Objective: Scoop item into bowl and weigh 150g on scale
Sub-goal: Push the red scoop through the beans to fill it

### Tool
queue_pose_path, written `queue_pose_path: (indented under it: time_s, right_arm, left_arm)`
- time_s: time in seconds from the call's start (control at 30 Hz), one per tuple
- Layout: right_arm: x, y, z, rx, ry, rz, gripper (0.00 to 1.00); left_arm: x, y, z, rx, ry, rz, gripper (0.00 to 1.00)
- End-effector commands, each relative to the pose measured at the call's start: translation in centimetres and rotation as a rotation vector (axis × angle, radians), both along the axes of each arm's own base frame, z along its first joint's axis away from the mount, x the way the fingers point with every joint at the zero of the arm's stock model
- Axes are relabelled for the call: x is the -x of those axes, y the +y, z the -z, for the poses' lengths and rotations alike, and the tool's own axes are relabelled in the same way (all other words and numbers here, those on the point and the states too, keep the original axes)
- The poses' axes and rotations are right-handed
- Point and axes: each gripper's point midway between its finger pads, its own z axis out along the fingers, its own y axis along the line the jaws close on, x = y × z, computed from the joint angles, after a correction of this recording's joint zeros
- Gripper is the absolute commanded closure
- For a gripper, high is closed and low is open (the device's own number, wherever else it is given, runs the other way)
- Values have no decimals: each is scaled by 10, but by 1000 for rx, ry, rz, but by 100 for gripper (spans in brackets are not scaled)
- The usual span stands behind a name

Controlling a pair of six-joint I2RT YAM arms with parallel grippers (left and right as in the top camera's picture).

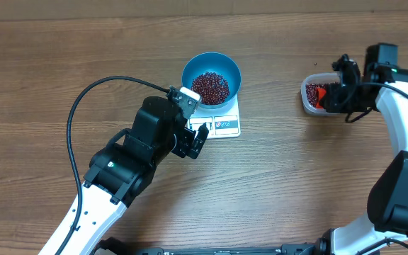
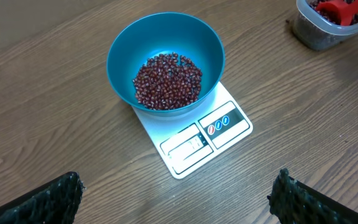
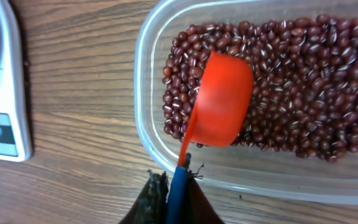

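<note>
The light blue bowl [image 1: 212, 78] [image 2: 165, 59] stands on the white scale [image 1: 225, 126] [image 2: 210, 134] and holds a heap of dark red beans [image 1: 210, 86] [image 2: 168, 81]. My left gripper [image 1: 197, 138] [image 2: 179, 180] hangs open just in front of the scale's display edge, with nothing between its fingers. My right gripper [image 1: 335, 95] [image 3: 176, 180] is shut on the blue handle [image 3: 178, 193] of an orange scoop [image 3: 222, 99]. The scoop's cup rests on the beans [image 3: 303, 81] inside the clear tub.
The clear plastic tub [image 1: 309, 99] [image 2: 316, 34] [image 3: 145, 124] sits at the right, apart from the scale. A black cable [image 1: 83, 99] loops over the left arm. Bare wooden tabletop [image 1: 282, 177] lies between the two arms.
</note>
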Motion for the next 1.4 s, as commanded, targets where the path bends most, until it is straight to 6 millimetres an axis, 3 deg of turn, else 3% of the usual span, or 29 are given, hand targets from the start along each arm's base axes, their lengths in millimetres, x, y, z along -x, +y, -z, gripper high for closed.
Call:
queue_pose_path:
  time_s: [0.0, 0.17, 0.6, 1.37]
  right_arm:
    - [6, 13, 5, -141, 6, 1, 96]
    - [10, 19, 4, -248, -3, 15, 96]
    - [1, 9, -7, -353, -29, 118, 96]
    - [-3, 13, -12, -387, -55, 106, 96]
  left_arm:
    - [0, 1, 2, -15, -2, 10, 0]
    - [0, 1, 2, -14, -2, 10, 0]
    - [0, 1, 2, -15, -2, 10, 0]
    - [0, 1, 2, -15, -2, 10, 0]
